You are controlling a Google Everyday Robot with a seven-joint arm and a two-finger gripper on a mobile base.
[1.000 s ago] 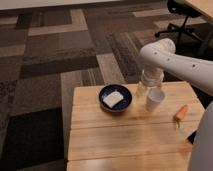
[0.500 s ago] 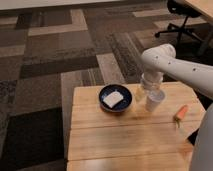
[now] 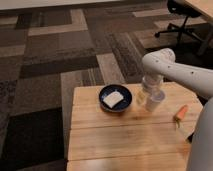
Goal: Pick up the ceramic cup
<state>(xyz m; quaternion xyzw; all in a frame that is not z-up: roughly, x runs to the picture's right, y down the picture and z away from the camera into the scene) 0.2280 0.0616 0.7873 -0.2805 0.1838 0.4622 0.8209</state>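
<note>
The small white ceramic cup (image 3: 154,101) stands upright on the wooden table (image 3: 125,135), just right of the dark blue bowl (image 3: 115,97) that holds a white piece. My gripper (image 3: 148,91) hangs from the white arm directly over and behind the cup, at its upper left rim. The gripper partly hides the cup's far side.
A carrot (image 3: 180,113) lies on the table near its right edge. My white body (image 3: 202,140) fills the lower right corner. Patterned carpet surrounds the table, and an office chair base (image 3: 180,30) stands at the far right.
The gripper has come down slightly onto the cup. The cup, bowl and carrot have not moved.
</note>
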